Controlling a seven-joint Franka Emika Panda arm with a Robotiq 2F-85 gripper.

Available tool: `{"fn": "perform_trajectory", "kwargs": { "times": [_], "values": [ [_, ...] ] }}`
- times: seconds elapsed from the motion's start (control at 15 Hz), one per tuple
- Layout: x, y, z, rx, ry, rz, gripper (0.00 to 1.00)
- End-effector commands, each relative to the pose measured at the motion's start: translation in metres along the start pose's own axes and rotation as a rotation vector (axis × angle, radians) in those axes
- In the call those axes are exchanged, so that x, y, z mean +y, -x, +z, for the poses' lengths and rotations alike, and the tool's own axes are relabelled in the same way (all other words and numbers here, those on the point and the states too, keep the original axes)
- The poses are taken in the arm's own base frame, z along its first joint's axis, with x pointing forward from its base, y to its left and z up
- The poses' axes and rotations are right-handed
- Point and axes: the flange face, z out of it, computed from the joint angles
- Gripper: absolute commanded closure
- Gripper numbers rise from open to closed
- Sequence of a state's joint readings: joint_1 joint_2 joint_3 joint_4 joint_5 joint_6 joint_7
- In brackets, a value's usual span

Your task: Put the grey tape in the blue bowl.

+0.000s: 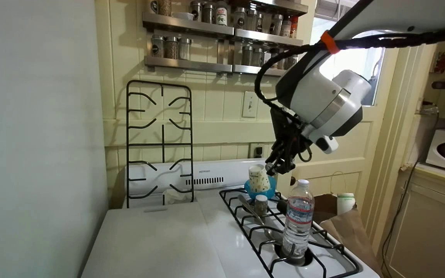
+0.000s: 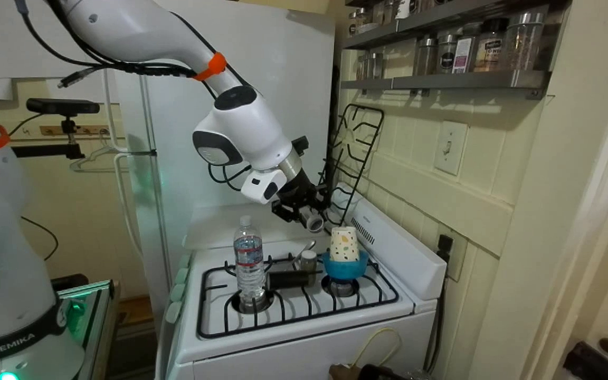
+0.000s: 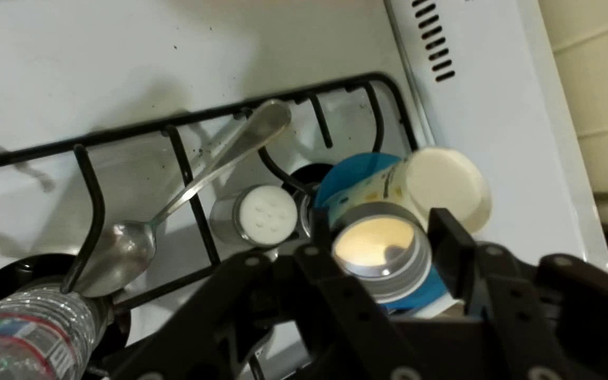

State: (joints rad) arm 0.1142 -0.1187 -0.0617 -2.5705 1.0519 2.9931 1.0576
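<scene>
- Wrist view: the gripper (image 3: 383,226) is clamped on the grey tape (image 3: 386,285), one finger to each side.
- Both exterior views: the grey tape hangs in the air, higher than the blue bowl (image 2: 345,269) and near it.
- A speckled cup (image 2: 344,244) stands inside the blue bowl.
- Near them, a white-capped shaker (image 3: 268,215) stands with a spoon (image 3: 214,170) lying alongside.
- Farther off, a water bottle (image 2: 249,256) stands upright on the stove (image 2: 262,353).

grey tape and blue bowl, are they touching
Apart: an exterior view shows the grey tape higher than the blue bowl, with a visible gap between.
</scene>
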Motion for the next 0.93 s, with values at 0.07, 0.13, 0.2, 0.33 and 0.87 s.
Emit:
{"fn": "perform_trajectory", "kwargs": {
  "times": [0.07, 0.13, 0.2, 0.33, 0.87],
  "values": [
    [0.000, -0.035, -0.041, -0.104, -0.090, 0.108, 0.76],
    [-0.005, -0.036, -0.049, -0.157, -0.109, 0.102, 0.76],
    [-0.007, -0.038, -0.051, -0.197, -0.116, 0.081, 0.76],
    [-0.010, -0.043, -0.041, -0.115, -0.101, 0.084, 0.51],
    [-0.025, -0.070, -0.014, -0.116, -0.071, 0.233, 0.76]
  ]
}}
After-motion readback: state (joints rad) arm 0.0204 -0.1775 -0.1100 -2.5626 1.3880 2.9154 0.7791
